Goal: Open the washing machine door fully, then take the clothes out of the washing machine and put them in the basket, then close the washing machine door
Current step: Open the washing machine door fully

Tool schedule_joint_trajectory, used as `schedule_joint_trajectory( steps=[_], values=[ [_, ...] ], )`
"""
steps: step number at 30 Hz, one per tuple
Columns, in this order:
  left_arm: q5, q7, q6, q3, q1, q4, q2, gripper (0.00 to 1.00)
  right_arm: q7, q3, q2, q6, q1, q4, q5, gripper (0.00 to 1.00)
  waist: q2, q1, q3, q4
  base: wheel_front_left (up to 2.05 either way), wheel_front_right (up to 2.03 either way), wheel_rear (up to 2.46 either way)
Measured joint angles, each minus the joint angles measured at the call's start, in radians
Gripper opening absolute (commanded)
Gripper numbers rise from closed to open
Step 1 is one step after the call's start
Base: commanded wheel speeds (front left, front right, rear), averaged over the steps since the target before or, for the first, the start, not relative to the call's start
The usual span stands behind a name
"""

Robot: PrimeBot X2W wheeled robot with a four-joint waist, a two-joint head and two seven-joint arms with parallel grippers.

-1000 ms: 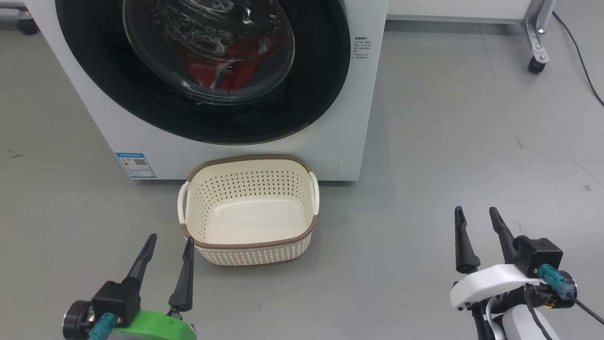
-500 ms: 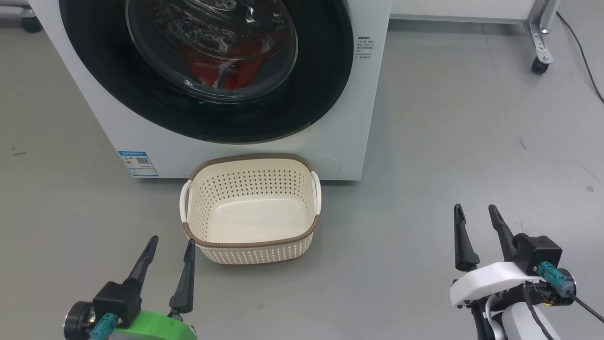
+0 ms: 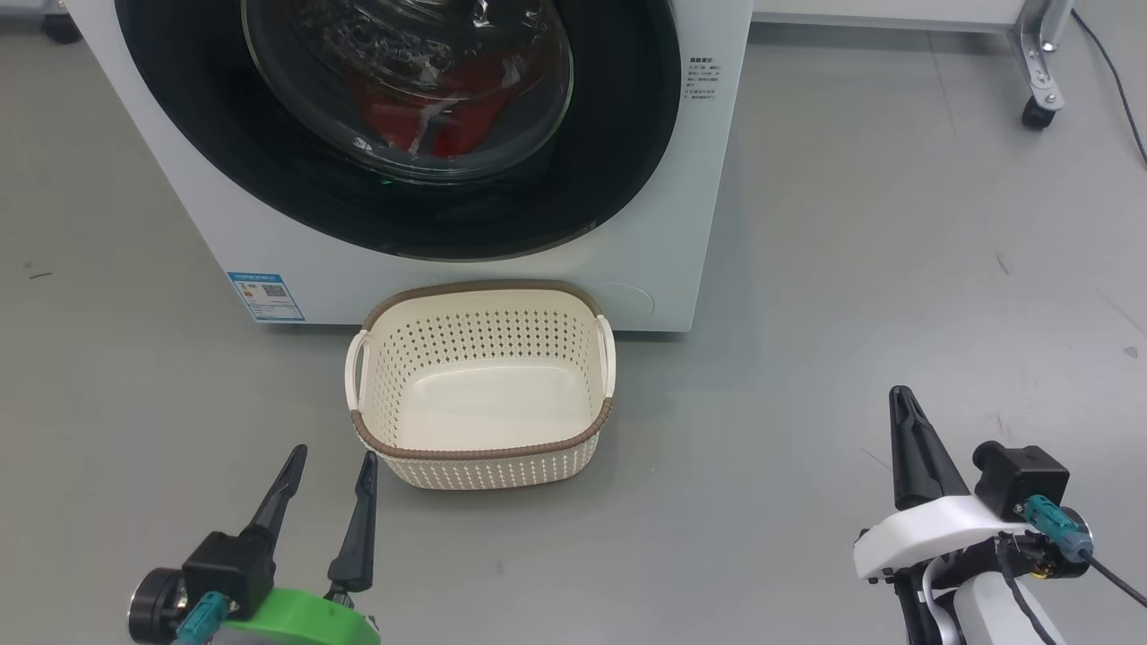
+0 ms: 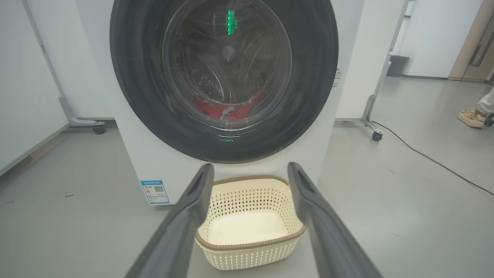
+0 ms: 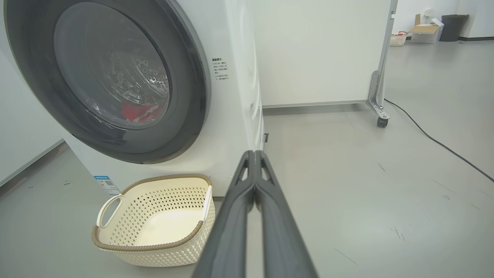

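Note:
The white washing machine [image 3: 663,215] [image 4: 347,77] [image 5: 235,112] stands ahead with its round black-rimmed door [image 3: 627,134] [image 4: 127,77] [image 5: 189,96] closed. Red clothes [image 3: 448,107] [image 4: 231,110] [image 5: 137,110] show through the glass. The cream basket [image 3: 484,466] [image 4: 251,255] [image 5: 154,251] sits empty on the floor just in front of the machine. My left gripper [image 3: 329,457] [image 4: 250,172] hovers open near the basket's front left corner. My right gripper [image 3: 901,399] [image 5: 254,154] is shut on nothing, well to the right of the basket.
A wheeled white partition [image 5: 320,50] stands behind and right of the machine, with a castor [image 3: 1038,115] [image 4: 377,136] [image 5: 382,122] and a black cable [image 5: 440,144] on the grey floor. A person's foot [image 4: 471,117] is at the far right.
My right gripper has closed its fingers together. The head view has shifted slightly, so the machine and basket sit a little higher and to the right.

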Motion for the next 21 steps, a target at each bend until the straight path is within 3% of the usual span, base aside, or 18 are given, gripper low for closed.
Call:
schedule_joint_trajectory(
  steps=[10, 16, 21],
  values=[
    [-0.005, 0.0, 0.0, -0.036, -0.032, -0.009, -0.001, 1.0, 0.0, -0.056, 0.0, 0.014, -0.026, 0.009, 0.175, 0.0, 0.0, 0.0, 0.048, 0.028, 0.0, 0.0, 0.0],
    [-0.006, 0.0, -0.001, -0.055, -0.046, -0.014, -0.001, 1.0, 0.009, -0.115, 0.0, 0.024, -0.062, 0.021, 0.516, 0.0, 0.0, 0.0, 0.085, 0.056, 0.0, 0.0, 0.0],
    [-0.006, 0.0, -0.001, -0.081, -0.065, -0.017, -0.001, 1.0, 0.051, -0.153, 0.0, 0.031, -0.13, 0.016, 0.724, 0.0, 0.0, 0.0, 0.119, 0.082, 0.0, 0.0, 0.0]
  ],
)
